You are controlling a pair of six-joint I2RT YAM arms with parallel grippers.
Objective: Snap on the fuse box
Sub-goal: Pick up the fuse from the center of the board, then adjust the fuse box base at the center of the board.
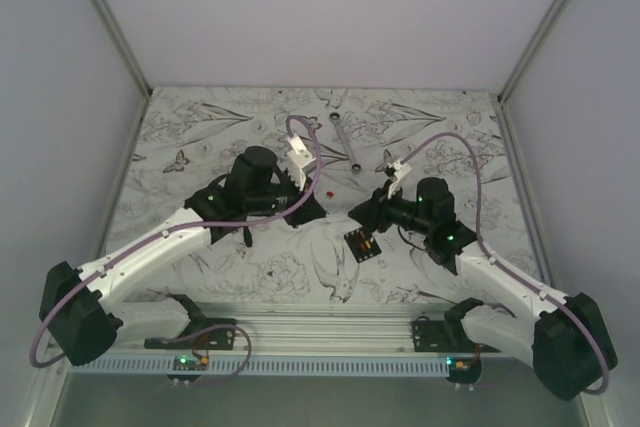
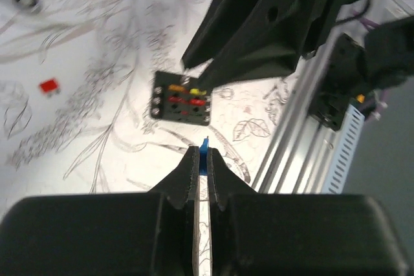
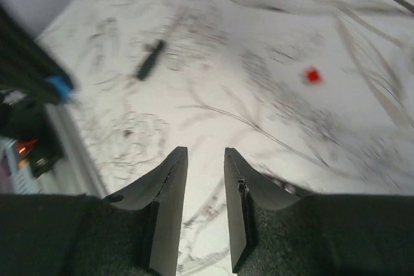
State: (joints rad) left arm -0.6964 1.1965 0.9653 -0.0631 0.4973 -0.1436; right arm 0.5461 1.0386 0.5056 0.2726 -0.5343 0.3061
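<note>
A table with a black-and-white floral print stands between plain white walls. The fuse box lies flat near the middle, coloured fuses facing up, close to the right gripper, whose fingers stand apart, holding nothing. The left gripper pinches a small blue fuse. A red fuse lies loose farther back.

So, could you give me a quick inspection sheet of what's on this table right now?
Surface: floral-print tablecloth, lying flat.
Job's things: fuse box on the cloth, coloured fuses showing.
Clutter: loose red fuse; metal tool; slim black tool.
Grippers: left gripper shut on small blue piece; right gripper open, empty.
Cables: purple cables loop over both arms.
Surroundings: plain pale walls.
</note>
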